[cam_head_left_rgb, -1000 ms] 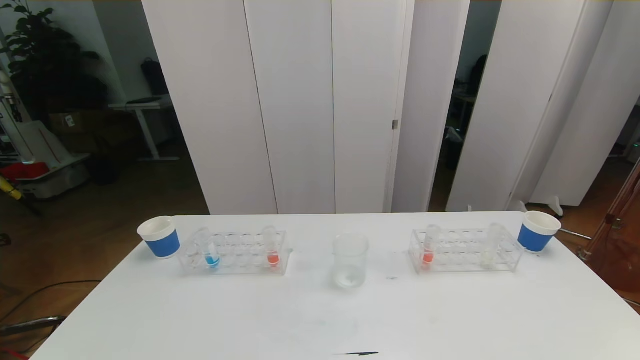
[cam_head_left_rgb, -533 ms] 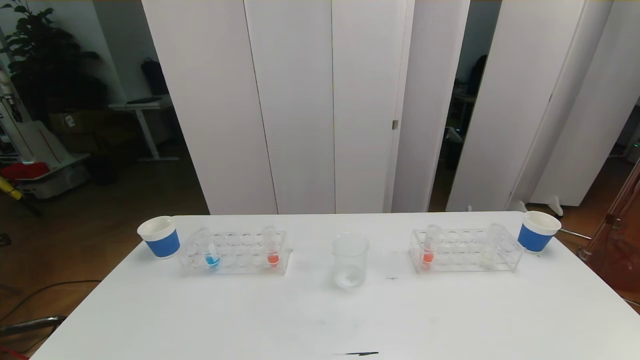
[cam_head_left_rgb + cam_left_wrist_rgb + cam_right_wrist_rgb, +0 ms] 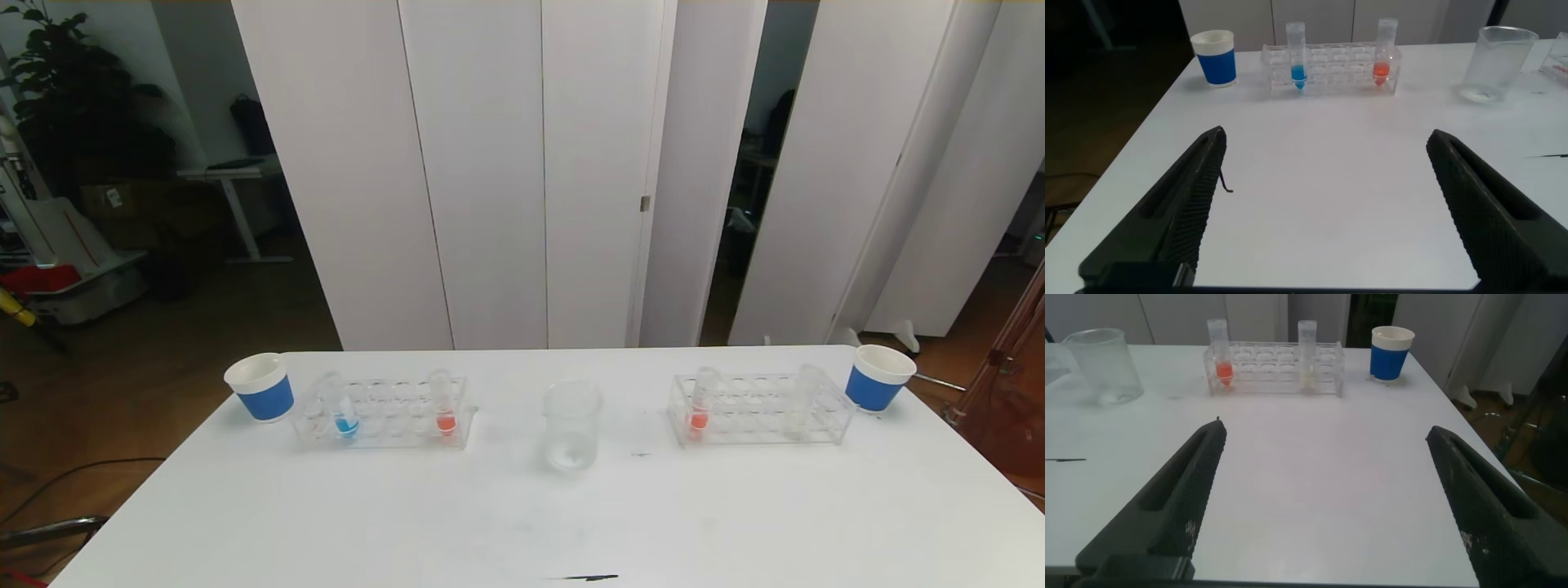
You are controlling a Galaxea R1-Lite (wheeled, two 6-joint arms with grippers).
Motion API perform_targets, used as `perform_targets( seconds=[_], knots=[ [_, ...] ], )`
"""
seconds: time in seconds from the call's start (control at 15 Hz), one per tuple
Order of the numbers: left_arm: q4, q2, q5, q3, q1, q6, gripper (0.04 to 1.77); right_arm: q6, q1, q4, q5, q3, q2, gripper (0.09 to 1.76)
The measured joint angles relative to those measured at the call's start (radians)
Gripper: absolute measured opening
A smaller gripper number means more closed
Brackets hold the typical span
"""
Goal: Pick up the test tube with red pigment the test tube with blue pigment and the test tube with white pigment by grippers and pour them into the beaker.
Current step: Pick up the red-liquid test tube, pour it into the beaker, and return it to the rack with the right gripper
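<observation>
Nothing has moved over the last second, so no tube is lifted and the beaker at table centre holds no pigment. Blue tube and a red tube sit racked at its 9 o'clock; second red tube and white tube at 3 o'clock. Left gripper and right gripper hover low over the near table, both spread wide and empty.

Both grippers' jaws cut off at wrist views' lower edges, absent from head view
</observation>
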Motion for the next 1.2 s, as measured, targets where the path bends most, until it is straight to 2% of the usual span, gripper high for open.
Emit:
perform_targets(
  seconds=[0.33,0.67,1.0,1.2],
  knots=[
    [0.0,0.0,0.0,0.0,0.0,0.0,1.75,0.003,0.001,0.051,0.003,-0.039,0.0,1.75],
    [0.0,0.0,0.0,0.0,0.0,0.0,1.75,0.004,0.0,0.103,-0.001,-0.167,0.035,1.75],
    [0.0,0.0,0.0,0.0,0.0,0.0,1.75,0.011,0.0,0.074,-0.007,-0.378,0.245,1.75],
    [0.0,0.0,0.0,0.0,0.0,0.0,1.75,0.02,-0.001,-0.014,-0.008,-0.48,0.422,1.75]
  ],
)
